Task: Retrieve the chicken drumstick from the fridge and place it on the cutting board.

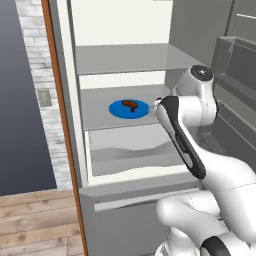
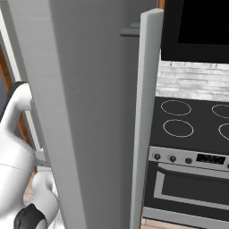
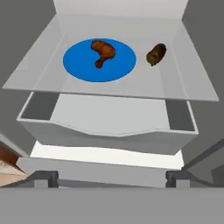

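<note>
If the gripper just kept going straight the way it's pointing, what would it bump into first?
Probably the translucent drawer under the shelf: it sits mid-view ahead of the open gripper. The chicken drumstick on the blue plate lies higher; depth is unclear.

A blue plate [image 3: 83, 65] is set on a grey shelf; 1 dark brown lump [image 3: 155, 54] is laid just right of that plate.

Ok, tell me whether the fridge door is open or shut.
Open. The fridge interior is exposed: the chicken drumstick lies on a blue plate on a shelf, with the translucent drawer below.
</note>
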